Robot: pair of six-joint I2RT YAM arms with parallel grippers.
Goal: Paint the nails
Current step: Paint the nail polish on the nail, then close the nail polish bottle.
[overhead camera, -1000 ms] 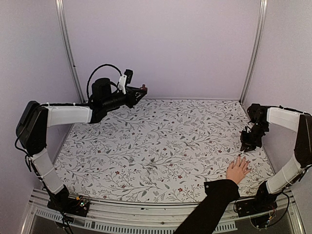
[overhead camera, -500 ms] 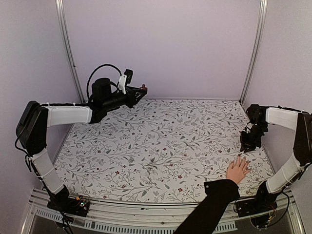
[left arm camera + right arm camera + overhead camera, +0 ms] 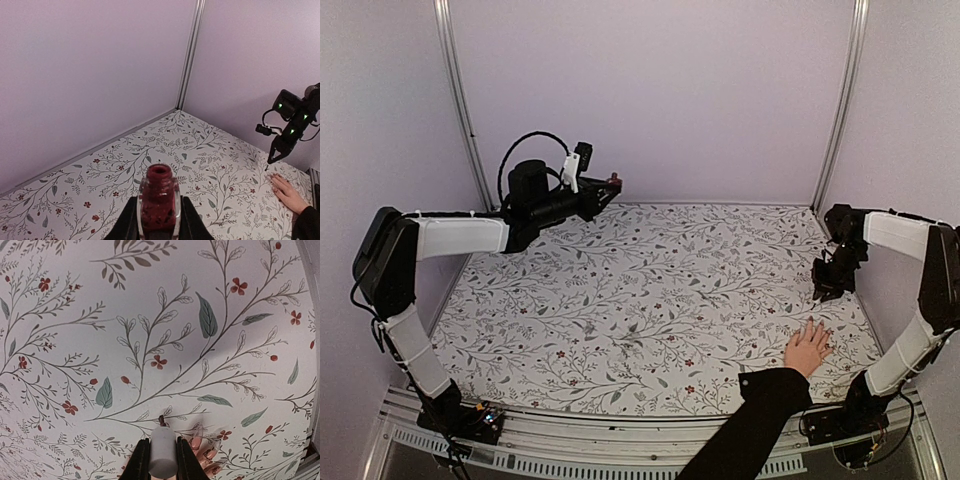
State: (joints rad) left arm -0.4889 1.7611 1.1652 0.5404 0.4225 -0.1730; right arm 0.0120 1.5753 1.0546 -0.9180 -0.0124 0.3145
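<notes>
A light-skinned hand [image 3: 807,349] in a black sleeve lies flat at the near right of the table, fingers spread. Its nails [image 3: 198,439] show as blurred pale-pink tips just right of my right gripper [image 3: 162,444]. That gripper is shut on a white cap [image 3: 163,460] whose dark-red brush [image 3: 161,419] points down over the cloth. From above, the right gripper [image 3: 828,284] hangs behind the fingertips, apart from them. My left gripper [image 3: 159,216] is shut on a small uncapped dark-red bottle [image 3: 159,202], held upright and high at the back left [image 3: 610,184].
A floral cloth [image 3: 650,300] covers the table. Pale walls with metal corner posts [image 3: 840,100] close off the back and sides. The black sleeve [image 3: 750,425] crosses the near edge rail at the right.
My right gripper with the cap has drawn slightly back and up, away from the fingertips. The hand and the left arm have stayed still.
</notes>
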